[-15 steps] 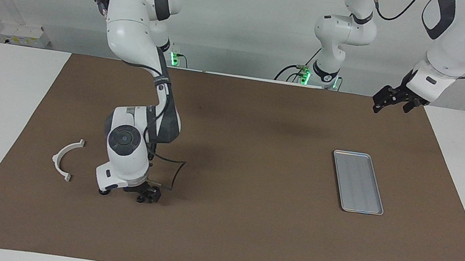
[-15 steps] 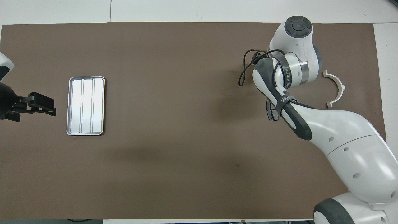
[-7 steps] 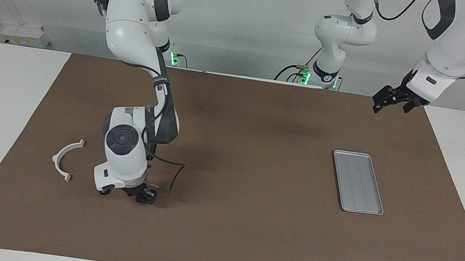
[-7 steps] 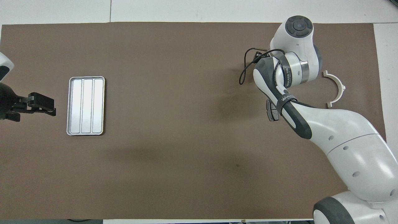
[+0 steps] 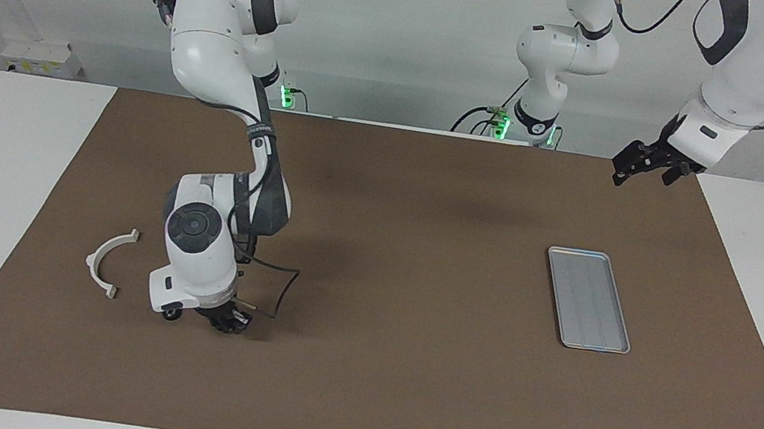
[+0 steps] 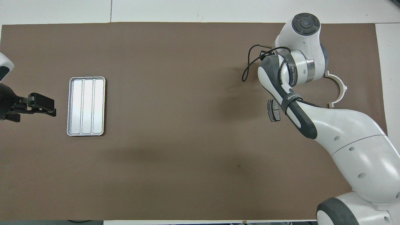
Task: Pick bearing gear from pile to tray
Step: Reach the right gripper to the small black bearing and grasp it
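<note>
pile: what shows of it lies at my right arm's end of the mat (image 5: 400, 399), one white bracket (image 5: 107, 261), one grey pad (image 6: 274, 110), and one small black round piece (image 5: 169, 314) on the mat right beside my right wrist; the rest sits under my right arm and I cannot count it
bearing gear: I cannot pick it out for certain; the black round piece may be it or part of my own hand
right gripper (image 5: 226, 320): down at the mat among the pile, beside the bracket and farther from my bases than the pad; my jaws are a dark clump there and I cannot tell how wide they stand or whether they hold anything
bracket: flat on the mat, toward the table's end from my right gripper, apart from it, its open side facing toward my wrist
pad: flat on the mat, partly tucked under my right forearm in the overhead view
tray (image 5: 588, 299): one, at my left arm's end of the mat, nothing in it, well apart from the pile
left gripper (image 5: 635, 164): I wait in the air over the mat's edge near my base, beside the tray; my fingers look wide open, holding nothing, though I cannot tell for sure
</note>
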Controlling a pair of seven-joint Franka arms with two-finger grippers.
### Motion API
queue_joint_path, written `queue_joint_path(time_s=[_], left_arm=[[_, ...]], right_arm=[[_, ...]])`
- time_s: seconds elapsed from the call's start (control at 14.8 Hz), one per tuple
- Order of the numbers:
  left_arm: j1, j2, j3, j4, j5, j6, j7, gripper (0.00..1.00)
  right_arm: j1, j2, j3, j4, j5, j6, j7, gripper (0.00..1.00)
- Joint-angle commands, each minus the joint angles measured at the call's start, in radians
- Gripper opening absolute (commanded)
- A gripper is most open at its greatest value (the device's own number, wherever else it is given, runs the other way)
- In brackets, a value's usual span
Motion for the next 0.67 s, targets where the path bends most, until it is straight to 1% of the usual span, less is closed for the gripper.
queue_joint_path(time_s=[0.0, 0.2, 0.34, 0.47, 0.54, 0.61], left_arm=[[0.012, -0.012, -0.007, -0.002, -0.012, -0.015, 0.003, 1.0], [0.012, -0.012, -0.007, -0.002, -0.012, -0.015, 0.001, 1.0], [0.012, -0.012, -0.007, -0.002, -0.012, -0.015, 0.003, 1.0], [0.012, -0.012, -0.007, -0.002, -0.012, -0.015, 0.003, 1.0], [0.012, -0.012, -0.007, -0.002, -0.012, -0.015, 0.003, 1.0], [0.012, -0.012, -0.007, -0.002, -0.012, -0.015, 0.003, 1.0]], right_arm=[[-0.018, 0.032, 0.011, 0.01, 0.004, 0.014, 0.015, 0.0], [-0.019, 0.02, 0.017, 0.019, 0.0, -0.045, 0.012, 0.0], [-0.01, -0.014, 0.022, 0.033, -0.01, -0.114, 0.002, 0.0], [-0.003, -0.054, 0.036, 0.088, 0.003, -0.264, -0.001, 0.0], [0.001, -0.074, 0.072, 0.135, 0.006, -0.364, 0.005, 0.0], [0.001, -0.098, 0.124, 0.171, 0.016, -0.436, 0.028, 0.0]])
